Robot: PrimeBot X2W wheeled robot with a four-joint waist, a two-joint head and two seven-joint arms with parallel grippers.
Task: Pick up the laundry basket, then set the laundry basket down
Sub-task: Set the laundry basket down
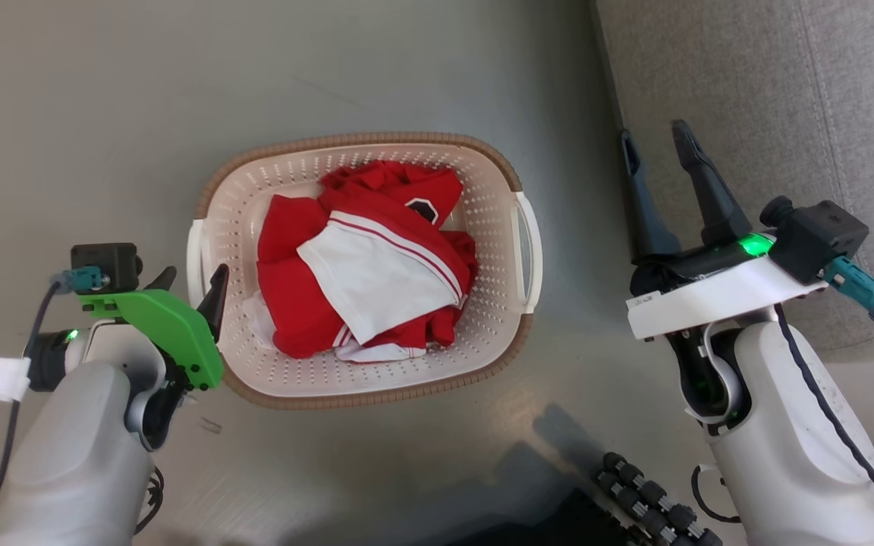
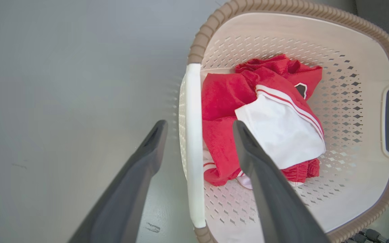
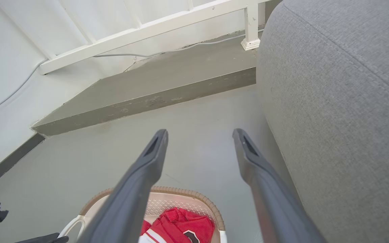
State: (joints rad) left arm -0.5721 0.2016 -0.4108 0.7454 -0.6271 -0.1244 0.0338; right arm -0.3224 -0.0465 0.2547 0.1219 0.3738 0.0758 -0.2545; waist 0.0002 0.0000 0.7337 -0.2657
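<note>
Here, in the head view the laundry basket (image 1: 376, 379) sits mid-frame on the floor (image 1: 103, 114), left gripper (image 1: 194, 279) by its white handle (image 1: 193, 258), right gripper (image 1: 653, 135) well apart at right. Left wrist view: fingers (image 2: 140, 162) spread astride that handle. Right wrist view: fingers (image 3: 147, 162) parted, basket bottom-centre.

I see grey floor (image 1: 103, 91) at left, a grey fabric sofa (image 1: 771, 91) upper right, a step (image 3: 147, 91) and white railing (image 3: 140, 28) beyond.

Laundry basket (image 3: 177, 202) — cropped (right wrist view).
</note>
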